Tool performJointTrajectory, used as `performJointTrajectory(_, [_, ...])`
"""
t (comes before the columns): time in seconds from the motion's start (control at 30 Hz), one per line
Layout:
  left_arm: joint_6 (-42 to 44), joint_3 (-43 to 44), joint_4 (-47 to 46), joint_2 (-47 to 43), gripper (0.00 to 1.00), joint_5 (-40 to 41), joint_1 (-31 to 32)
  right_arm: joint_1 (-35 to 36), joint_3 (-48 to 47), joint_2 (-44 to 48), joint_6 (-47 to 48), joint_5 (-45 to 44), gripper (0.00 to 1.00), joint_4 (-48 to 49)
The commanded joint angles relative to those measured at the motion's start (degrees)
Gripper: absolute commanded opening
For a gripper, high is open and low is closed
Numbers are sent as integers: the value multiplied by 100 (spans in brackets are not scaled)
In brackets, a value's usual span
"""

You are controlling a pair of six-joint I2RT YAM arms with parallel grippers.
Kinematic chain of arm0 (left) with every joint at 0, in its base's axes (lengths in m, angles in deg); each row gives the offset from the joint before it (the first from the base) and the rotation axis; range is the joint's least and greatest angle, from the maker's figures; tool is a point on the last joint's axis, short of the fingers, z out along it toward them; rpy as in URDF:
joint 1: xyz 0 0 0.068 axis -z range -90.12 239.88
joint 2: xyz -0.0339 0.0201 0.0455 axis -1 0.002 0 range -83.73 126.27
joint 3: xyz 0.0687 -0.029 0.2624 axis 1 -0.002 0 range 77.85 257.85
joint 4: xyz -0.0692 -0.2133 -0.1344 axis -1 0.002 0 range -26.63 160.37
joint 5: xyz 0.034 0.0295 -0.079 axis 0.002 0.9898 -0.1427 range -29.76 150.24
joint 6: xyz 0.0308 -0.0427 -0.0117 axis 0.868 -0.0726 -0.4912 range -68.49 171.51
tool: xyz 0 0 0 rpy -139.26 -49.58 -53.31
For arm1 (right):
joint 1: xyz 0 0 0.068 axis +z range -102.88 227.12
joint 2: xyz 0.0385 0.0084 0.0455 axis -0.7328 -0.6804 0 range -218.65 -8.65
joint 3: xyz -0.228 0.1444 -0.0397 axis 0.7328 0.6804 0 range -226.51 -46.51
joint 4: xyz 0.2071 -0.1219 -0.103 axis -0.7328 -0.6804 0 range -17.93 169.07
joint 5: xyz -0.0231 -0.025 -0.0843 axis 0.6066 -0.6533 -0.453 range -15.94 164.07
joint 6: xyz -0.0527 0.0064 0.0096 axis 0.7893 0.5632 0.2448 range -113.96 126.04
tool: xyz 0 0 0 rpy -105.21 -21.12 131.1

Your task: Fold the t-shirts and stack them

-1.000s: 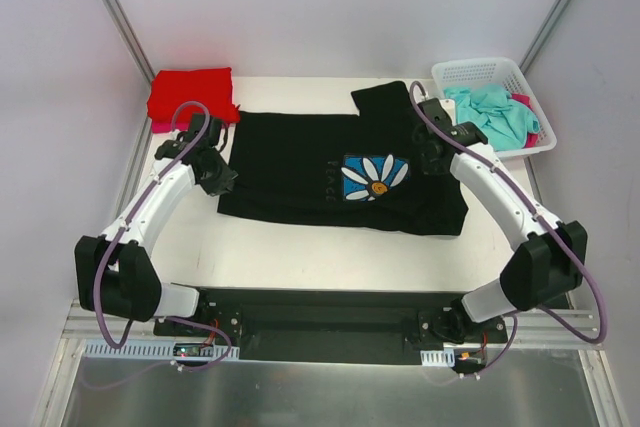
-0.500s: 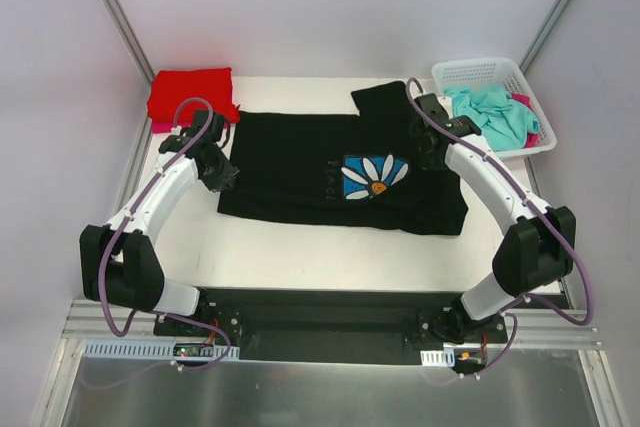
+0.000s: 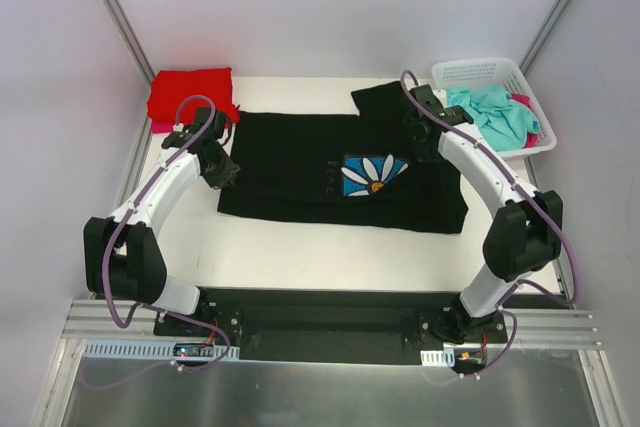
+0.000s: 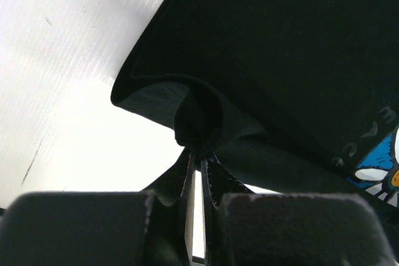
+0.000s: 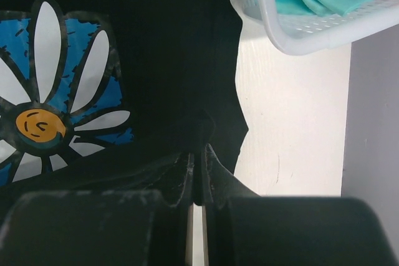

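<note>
**Black daisy t-shirt (image 3: 290, 162) pinched at both side edges by two closed grippers**

The fingertips of the left gripper (image 4: 201, 165) and the right gripper (image 5: 198, 154) are buried in bunched black cloth, and each pair of jaws is clamped tight on a fold of the shirt. One black shirt is spread across the middle of the table (image 3: 300, 247), its daisy print (image 3: 374, 175) partly cut off by a fold. One red t-shirt (image 3: 190, 93) is folded at the far left corner, with a pink sliver (image 3: 160, 127) barely made out beneath it. In the white mesh basket (image 3: 480, 69) at far right, one teal t-shirt (image 3: 495, 112) is heaped over a mostly hidden pink garment (image 3: 522, 100).
</note>
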State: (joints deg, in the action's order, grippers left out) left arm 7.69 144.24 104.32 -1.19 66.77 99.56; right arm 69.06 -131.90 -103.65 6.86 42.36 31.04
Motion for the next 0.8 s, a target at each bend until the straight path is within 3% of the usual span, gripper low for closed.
performJointTrajectory(0.0, [57, 225, -17, 104, 0, 95, -18, -40, -303, -133, 103, 59, 1, 66])
performJointTrajectory(0.77, [-31, 260, -298, 825, 0, 156, -18, -128, -619, -853, 120, 50, 1, 329])
